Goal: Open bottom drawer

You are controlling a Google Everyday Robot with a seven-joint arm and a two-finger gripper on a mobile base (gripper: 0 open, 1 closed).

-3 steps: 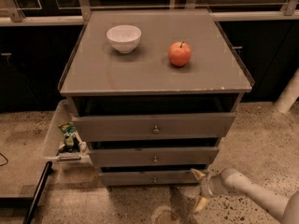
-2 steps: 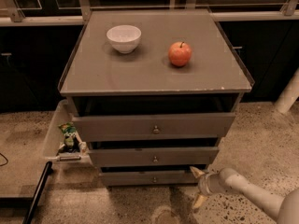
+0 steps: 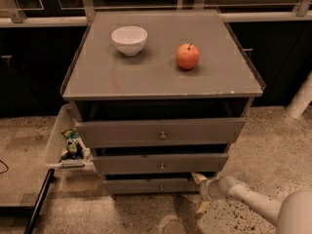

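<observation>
Hovering by right end of bottom drawer [image 3: 146, 185] (knob [image 3: 161, 187] untouched), gripper [image 3: 199, 194] jaws spread.

The single camera looks down from above and in front of the drawer cabinet [image 3: 161, 82], facing its front at a steep angle. It is near enough that the cabinet fills most of the frame, with speckled floor [image 3: 273, 145] on either side. The arm [image 3: 258, 206] enters from the lower right corner. Its gripper [image 3: 200, 193], fingers spread, sits low by the right end of the bottom drawer [image 3: 146, 185].
</observation>
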